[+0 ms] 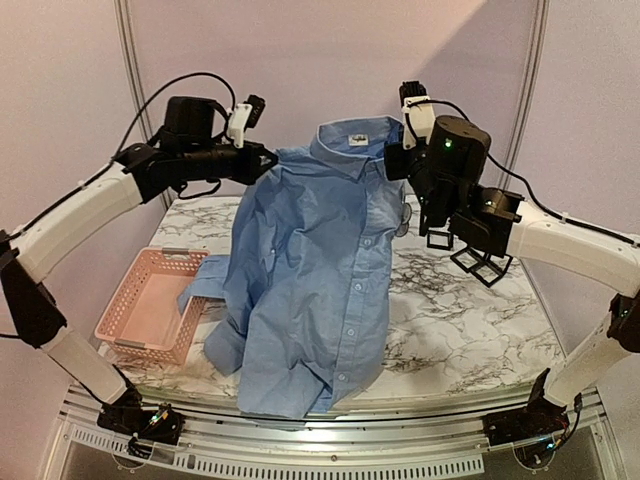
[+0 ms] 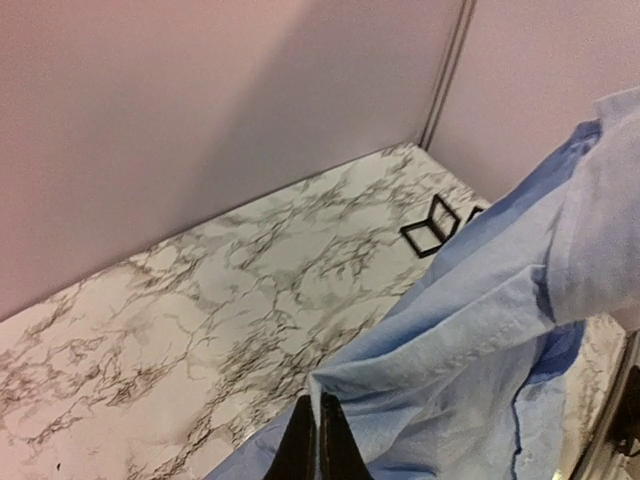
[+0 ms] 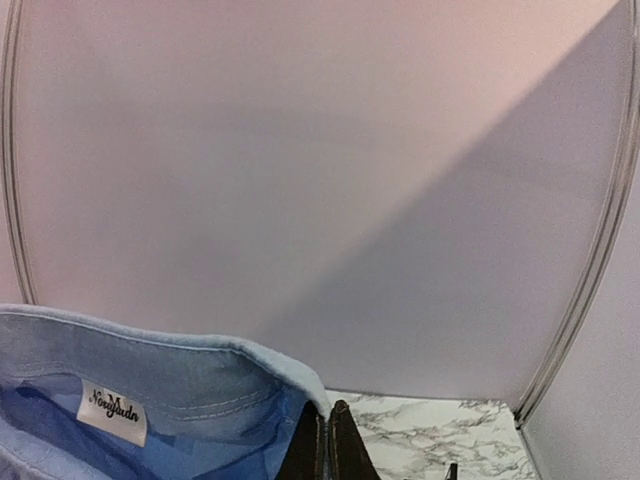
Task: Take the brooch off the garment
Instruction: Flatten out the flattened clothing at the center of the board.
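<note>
Basically the left fingers point(image 2: 302, 455) and right fingers point(image 3: 308, 455) are each clenched on the shirt point(image 1: 320, 260), holding its shoulders up.

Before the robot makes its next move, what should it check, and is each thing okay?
1. Left gripper shut on the shirt: ok.
2. Right gripper shut on the shirt near its collar: ok.
3. Brooch in sight: ok, what looks like it shows at the shirt's right edge.
4. Shirt fully lifted: not ok, its bottom rests on the table.
5. Pink basket uncovered: not ok, a sleeve overlaps its edge.
</note>
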You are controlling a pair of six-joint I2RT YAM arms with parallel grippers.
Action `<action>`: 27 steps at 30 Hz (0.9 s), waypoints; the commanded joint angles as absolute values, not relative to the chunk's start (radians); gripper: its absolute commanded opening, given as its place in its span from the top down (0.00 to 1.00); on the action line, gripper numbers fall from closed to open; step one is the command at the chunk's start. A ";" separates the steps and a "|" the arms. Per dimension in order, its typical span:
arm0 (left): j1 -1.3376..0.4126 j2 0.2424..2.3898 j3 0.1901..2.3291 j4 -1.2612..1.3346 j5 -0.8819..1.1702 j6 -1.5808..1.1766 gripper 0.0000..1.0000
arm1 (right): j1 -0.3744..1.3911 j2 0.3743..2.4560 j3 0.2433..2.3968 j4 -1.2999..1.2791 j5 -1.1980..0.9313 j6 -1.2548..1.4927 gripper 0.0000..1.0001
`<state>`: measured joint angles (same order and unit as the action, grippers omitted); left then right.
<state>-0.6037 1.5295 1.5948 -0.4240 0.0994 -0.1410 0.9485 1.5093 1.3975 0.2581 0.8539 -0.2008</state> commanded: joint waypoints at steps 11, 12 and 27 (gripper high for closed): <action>-0.551 2.012 1.936 -0.643 -0.224 -0.168 0.30 | 0.805 1.840 1.586 -0.067 0.179 0.284 0.51; -0.557 1.995 1.921 -0.645 -0.229 -0.177 0.21 | 0.803 1.829 1.578 -0.082 0.173 0.292 0.37; -0.902 1.631 1.361 -0.431 -0.240 -0.429 0.01 | 0.737 1.501 1.110 -0.209 0.238 0.594 0.01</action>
